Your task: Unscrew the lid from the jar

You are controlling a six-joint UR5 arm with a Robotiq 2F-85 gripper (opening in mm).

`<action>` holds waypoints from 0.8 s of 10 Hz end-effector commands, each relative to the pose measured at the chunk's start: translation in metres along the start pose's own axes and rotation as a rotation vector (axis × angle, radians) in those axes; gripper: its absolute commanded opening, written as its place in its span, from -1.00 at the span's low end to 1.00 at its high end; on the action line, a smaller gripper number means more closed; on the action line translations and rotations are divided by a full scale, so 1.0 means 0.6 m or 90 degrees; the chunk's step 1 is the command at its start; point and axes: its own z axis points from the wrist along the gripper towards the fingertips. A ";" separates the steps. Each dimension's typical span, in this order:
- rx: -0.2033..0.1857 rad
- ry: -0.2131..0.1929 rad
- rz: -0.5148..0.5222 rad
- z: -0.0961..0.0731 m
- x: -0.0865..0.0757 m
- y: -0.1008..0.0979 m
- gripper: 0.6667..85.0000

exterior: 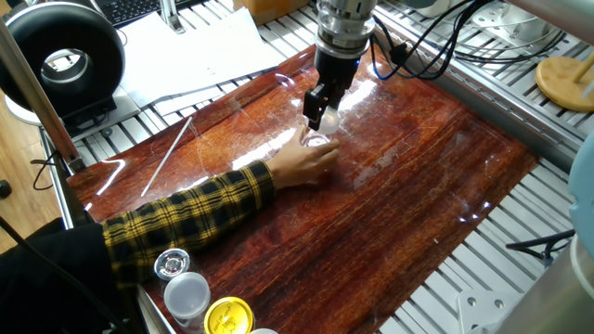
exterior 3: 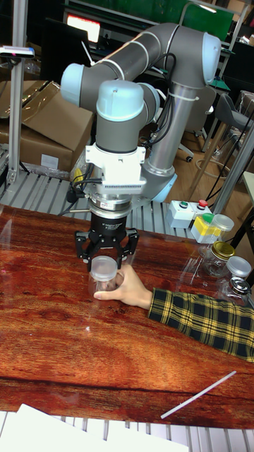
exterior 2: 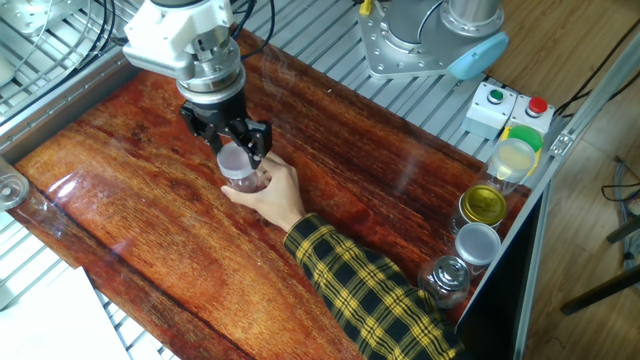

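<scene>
Slippage is the risk: the gripper (exterior 3: pixel 105 265) is clamped on the lid (exterior 3: pixel 104 268) of the jar (exterior 3: pixel 104 284), mid-bench, and the hand (exterior 2: pixel 274 193) at its 4 o'clock may let it spin.

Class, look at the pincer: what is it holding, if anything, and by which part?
The pincer grips the lid by its rim, fingers on opposite sides. A person's hand steadies the jar by its body.
</scene>
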 end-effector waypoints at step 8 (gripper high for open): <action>0.045 0.034 -0.399 -0.002 0.003 -0.007 -0.18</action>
